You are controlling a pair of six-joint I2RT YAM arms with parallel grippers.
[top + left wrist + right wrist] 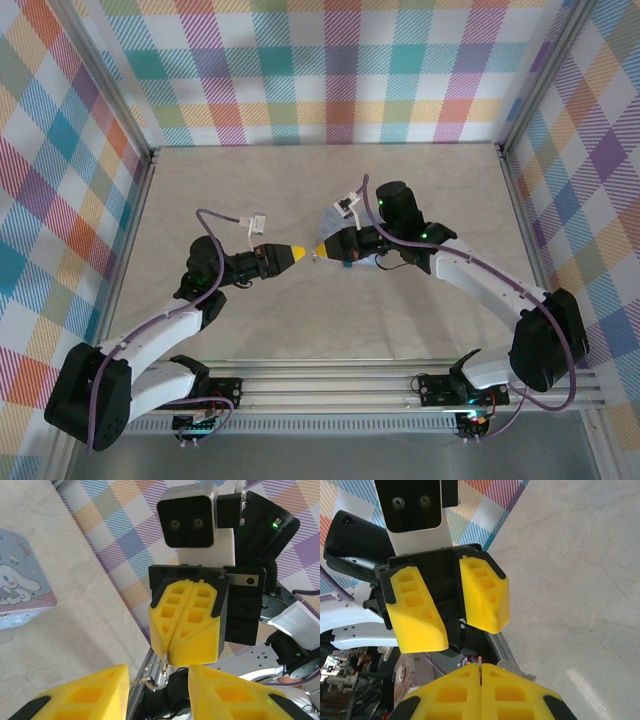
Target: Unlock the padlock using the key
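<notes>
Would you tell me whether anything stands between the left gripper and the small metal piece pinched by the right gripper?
Nothing visible does. The left gripper, jaws apart, faces the small metal piece, probably the key, hanging from the tips of the shut right gripper, with open air between them.

A pale marbled table (300, 180), evenly lit, has plaid walls (330, 70) behind and on both sides of it and a metal rail (350, 375) along its near edge.

A lab test cell: plaid walls (330, 60) and aluminium rails (340, 385) enclose the table (330, 190).
</notes>
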